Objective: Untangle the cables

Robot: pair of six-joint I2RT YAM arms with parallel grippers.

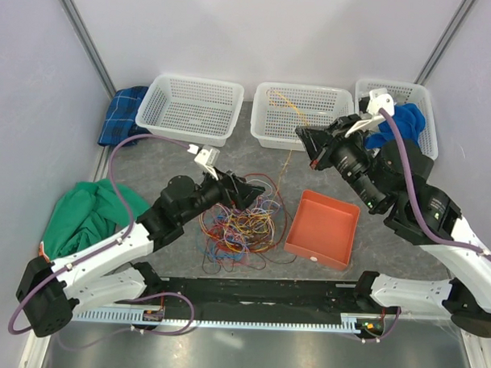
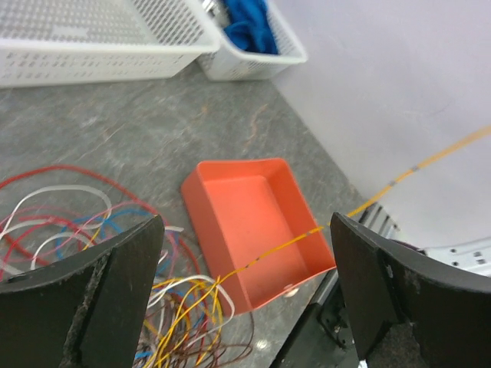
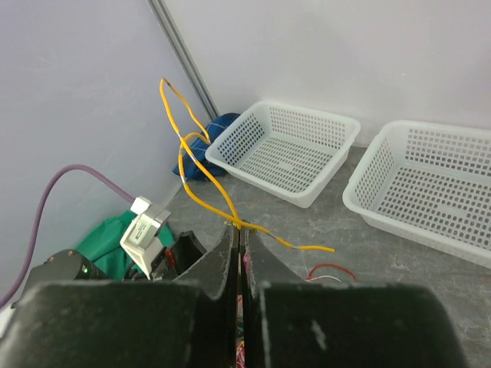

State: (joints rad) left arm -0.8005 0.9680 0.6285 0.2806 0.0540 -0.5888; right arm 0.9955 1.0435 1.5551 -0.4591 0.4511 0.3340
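A grey mottled tabletop (image 1: 149,171) was enclosed by pale lilac walls (image 1: 259,31) at the back and both sides. Along the far edge three white perforated plastic baskets were lined up: the left basket (image 1: 192,109), the middle basket (image 1: 304,115) and the right basket (image 1: 418,97), in which a bright blue cloth (image 1: 407,123) was lying. A blue plaid cloth (image 1: 123,111) was seen in the far left corner, and a crumpled green cloth (image 1: 87,215) was heaped at the left edge. An orange-red rectangular plastic tray (image 1: 323,229) was set on the table just right of the cables.

The cables (image 1: 240,224), a loose tangle of thin red, orange, yellow, blue, white and brown wires, were spread on the tabletop at the centre, between the two arms.

The left gripper (image 1: 249,188) was held well above the far side of the tangle, its jaws spread wide with nothing clamped between them. The right gripper (image 3: 239,230) was raised in front of the middle basket, its fingers pressed together on a thin yellow cable (image 2: 276,250). That cable was drawn taut from the tangle up past the tray to the fingers, and its free end was curled above them.
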